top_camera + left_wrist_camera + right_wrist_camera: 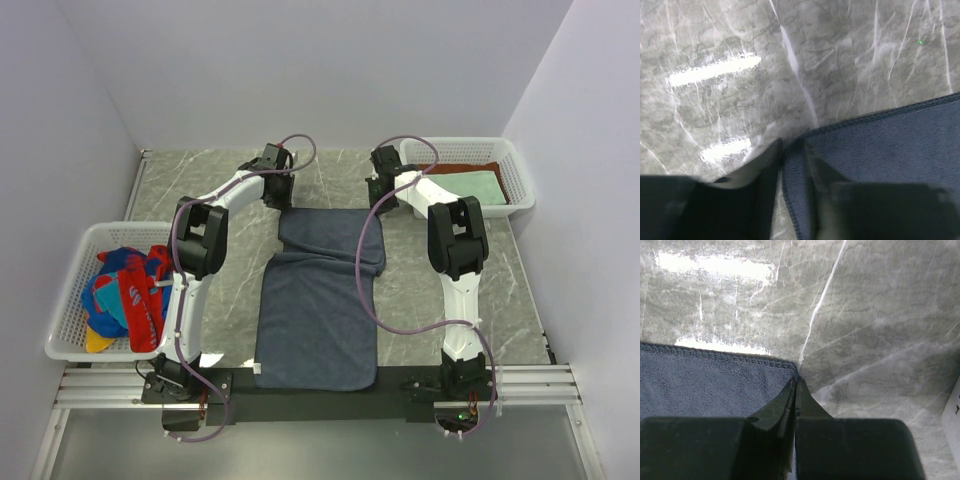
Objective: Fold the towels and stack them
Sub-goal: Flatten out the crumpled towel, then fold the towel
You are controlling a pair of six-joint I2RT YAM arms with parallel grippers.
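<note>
A large dark slate-blue towel lies in the middle of the table, its far part doubled over in a fold. My left gripper is at the towel's far left corner. In the left wrist view the gripper is closing on the hemmed corner of the towel. My right gripper is at the far right corner. In the right wrist view it is pinched shut on the corner of the towel. Both corners sit low over the marble tabletop.
A white mesh basket at the back right holds a folded mint-green towel on a rust-brown one. A white mesh basket at the left holds bright red, blue and yellow towels. White walls enclose the table.
</note>
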